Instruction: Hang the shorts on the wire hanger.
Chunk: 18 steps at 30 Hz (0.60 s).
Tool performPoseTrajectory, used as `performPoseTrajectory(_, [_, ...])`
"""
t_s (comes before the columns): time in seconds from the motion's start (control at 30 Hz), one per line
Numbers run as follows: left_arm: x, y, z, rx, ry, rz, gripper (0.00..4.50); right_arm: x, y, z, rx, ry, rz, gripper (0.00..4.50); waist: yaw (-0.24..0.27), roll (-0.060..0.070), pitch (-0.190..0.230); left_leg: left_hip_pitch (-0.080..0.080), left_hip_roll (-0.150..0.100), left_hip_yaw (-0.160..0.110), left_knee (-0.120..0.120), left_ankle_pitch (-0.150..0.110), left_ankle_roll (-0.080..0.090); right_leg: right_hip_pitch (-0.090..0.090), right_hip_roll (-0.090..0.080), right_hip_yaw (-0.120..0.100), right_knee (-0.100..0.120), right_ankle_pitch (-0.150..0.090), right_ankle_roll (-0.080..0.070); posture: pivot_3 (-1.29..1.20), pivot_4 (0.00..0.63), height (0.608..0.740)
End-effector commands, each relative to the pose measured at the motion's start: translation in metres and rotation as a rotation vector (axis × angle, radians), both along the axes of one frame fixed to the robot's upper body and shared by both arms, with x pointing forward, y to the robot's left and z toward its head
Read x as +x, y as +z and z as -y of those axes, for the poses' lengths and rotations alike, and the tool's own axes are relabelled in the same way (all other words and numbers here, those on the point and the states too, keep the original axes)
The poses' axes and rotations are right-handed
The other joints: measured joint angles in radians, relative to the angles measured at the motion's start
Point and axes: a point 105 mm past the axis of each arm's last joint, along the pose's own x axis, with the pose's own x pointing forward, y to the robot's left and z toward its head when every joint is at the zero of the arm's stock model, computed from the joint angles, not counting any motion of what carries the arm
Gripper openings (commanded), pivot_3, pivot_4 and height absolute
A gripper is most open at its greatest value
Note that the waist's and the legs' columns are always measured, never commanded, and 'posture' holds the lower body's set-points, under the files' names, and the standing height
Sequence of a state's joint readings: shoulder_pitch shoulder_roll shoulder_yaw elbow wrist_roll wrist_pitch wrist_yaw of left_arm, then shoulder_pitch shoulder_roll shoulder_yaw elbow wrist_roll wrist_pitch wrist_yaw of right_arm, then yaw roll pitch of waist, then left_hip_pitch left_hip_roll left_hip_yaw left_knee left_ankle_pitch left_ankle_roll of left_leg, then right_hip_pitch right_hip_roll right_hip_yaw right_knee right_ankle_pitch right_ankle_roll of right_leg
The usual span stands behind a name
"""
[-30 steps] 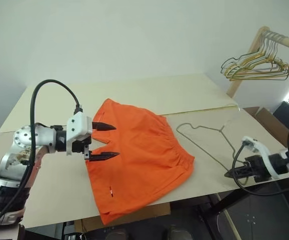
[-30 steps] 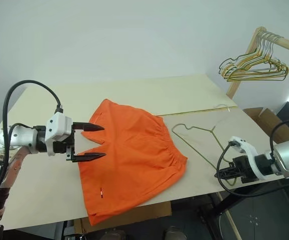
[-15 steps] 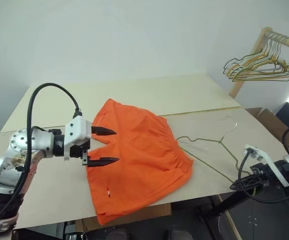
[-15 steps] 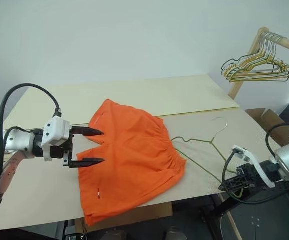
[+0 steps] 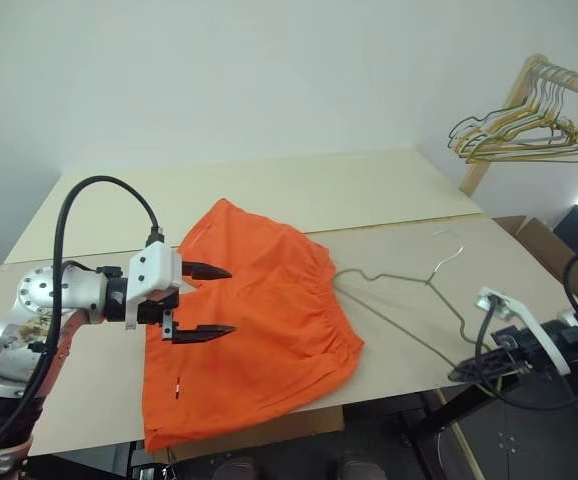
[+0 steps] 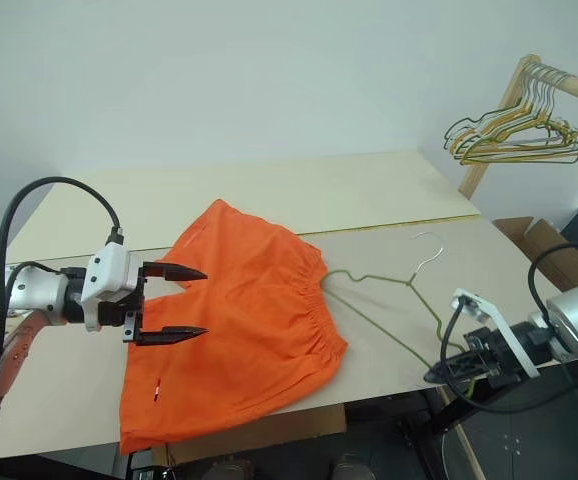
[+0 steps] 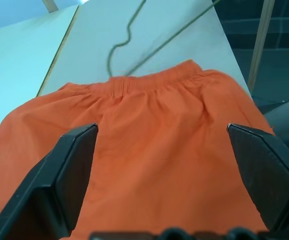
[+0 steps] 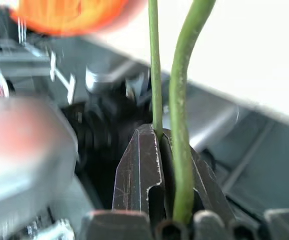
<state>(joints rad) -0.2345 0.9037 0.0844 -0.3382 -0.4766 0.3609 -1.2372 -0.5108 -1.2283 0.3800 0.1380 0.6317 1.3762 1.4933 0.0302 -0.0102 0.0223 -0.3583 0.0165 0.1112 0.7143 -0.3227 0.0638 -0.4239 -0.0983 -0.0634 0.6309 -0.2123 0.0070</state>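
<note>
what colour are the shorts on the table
Bright orange shorts, clearest in the left eye view.

Lower hem of the shorts (image 5: pixel 239 330) hangs past the table (image 5: pixel 389 190) front edge, its underside hidden. Near end of the wire hanger (image 6: pixel 389 300) vanishes between the right gripper (image 6: pixel 447 372) fingers. Rack hangers (image 5: pixel 519 135) too bunched to count.

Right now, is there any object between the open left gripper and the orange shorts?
Nothing visible. The left gripper hangs open directly above the shorts, with only air between. The wire hanger lies beside the waistband.
</note>
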Motion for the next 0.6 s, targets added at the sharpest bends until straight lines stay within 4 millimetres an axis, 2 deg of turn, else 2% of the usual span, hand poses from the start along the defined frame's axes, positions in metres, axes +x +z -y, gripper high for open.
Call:
performPoseTrajectory(0.03, [-0.001, 0.009, 0.001, 0.018, -0.021, 0.052, 4.48, -0.008, 0.005, -0.010, 0.043, 0.070, -0.023, 0.00, 0.009, 0.000, 0.000, 0.000, 0.000, 0.000, 0.000, 0.000, -0.001, 0.000, 0.000, 0.000, 0.000, 0.000, 0.000, 0.10, 0.000, 0.740])
performPoseTrajectory(0.2, [-0.003, 0.009, -0.002, 0.038, -0.019, 0.059, 4.48, -0.023, -0.007, -0.014, 0.033, 0.122, -0.085, 0.00, 0.025, 0.001, 0.000, -0.005, 0.000, -0.001, 0.001, 0.001, -0.002, -0.002, 0.000, -0.002, -0.003, -0.001, 0.001, 0.12, 0.000, 0.740])
performPoseTrajectory(0.4, [-0.004, 0.010, -0.003, 0.030, -0.003, 0.057, 4.48, -0.006, 0.006, 0.001, 0.061, -0.002, -0.026, 0.00, 0.037, 0.000, 0.000, -0.009, -0.001, 0.000, 0.003, -0.001, 0.000, -0.003, -0.001, -0.002, -0.007, 0.000, 0.004, 0.13, 0.000, 0.740])
performPoseTrajectory(0.6, [-0.006, 0.011, -0.001, -0.012, 0.001, 0.044, 4.48, -0.007, 0.000, 0.018, 0.019, -0.071, -0.033, 0.00, 0.043, 0.000, 0.000, -0.010, -0.001, -0.001, 0.002, -0.001, 0.000, -0.002, -0.001, -0.003, -0.008, 0.000, 0.004, 0.13, 0.000, 0.740])
